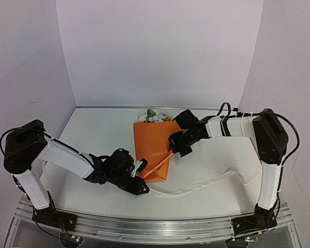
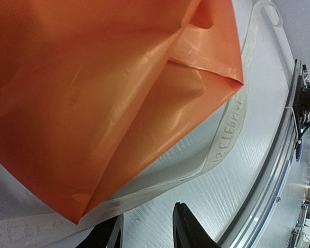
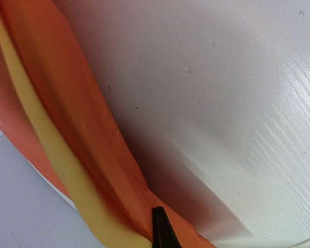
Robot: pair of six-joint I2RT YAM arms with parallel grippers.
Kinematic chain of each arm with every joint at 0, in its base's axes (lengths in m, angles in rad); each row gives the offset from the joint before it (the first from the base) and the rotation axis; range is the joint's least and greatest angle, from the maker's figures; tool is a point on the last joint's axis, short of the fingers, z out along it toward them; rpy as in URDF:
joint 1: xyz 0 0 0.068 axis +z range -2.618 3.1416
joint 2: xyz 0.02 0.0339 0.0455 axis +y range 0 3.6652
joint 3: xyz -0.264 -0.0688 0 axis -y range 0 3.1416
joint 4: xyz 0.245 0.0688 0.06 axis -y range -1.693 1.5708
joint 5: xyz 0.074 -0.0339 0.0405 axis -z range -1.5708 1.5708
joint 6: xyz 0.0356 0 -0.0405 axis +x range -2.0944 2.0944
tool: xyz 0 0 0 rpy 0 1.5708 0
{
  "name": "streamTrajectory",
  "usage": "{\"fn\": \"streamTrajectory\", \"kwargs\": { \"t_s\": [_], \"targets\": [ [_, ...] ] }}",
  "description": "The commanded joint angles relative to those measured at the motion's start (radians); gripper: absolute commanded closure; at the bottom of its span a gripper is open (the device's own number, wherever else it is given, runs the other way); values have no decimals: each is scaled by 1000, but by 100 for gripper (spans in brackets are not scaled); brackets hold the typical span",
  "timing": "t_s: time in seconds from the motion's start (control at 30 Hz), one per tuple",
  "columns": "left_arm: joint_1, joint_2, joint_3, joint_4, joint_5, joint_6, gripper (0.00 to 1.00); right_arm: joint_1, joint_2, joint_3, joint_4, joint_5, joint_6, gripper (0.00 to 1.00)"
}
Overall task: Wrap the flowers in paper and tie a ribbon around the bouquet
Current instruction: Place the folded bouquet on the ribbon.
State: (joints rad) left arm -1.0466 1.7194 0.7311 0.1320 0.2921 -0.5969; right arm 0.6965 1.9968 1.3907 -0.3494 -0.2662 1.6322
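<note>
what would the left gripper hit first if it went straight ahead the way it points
Probably the ribbon, lying just ahead of the left gripper, with the paper's edge right behind it.

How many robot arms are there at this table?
2. The left arm reaches from the near left to the paper's near corner; the right arm comes from the right to its right edge. No others show.

Bright, even light falls from above; shadows on the bench are faint. The top view is slightly soft. Close up, the glossy paper carries a pale sheen and blurs. From the right wrist, the bench glares at right, with a soft shadow beside the unfocused fold.
</note>
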Motion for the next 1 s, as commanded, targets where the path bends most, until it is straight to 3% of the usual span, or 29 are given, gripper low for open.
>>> {"fn": "streamTrajectory", "kwargs": {
  "t_s": [0.0,0.3,0.57,0.73,0.87,0.97],
  "targets": [
    [-3,31,23,70,-110,-25,66,-8,-17,62,-7,24,66,100],
    [-1,35,38,113,-244,-88,65,-8,-20,70,-7,18,93,100],
    [-1,-186,-84,188,-114,-55,60,0,-68,41,-8,17,105,100],
    [-1,-331,-123,96,-126,-76,59,16,-95,0,2,15,116,100],
    [9,-416,-105,-113,-339,-174,58,37,-121,-43,27,22,133,100],
    [87,-419,-91,-231,-378,-267,58,60,-137,-65,47,24,141,100]
  ]
}}
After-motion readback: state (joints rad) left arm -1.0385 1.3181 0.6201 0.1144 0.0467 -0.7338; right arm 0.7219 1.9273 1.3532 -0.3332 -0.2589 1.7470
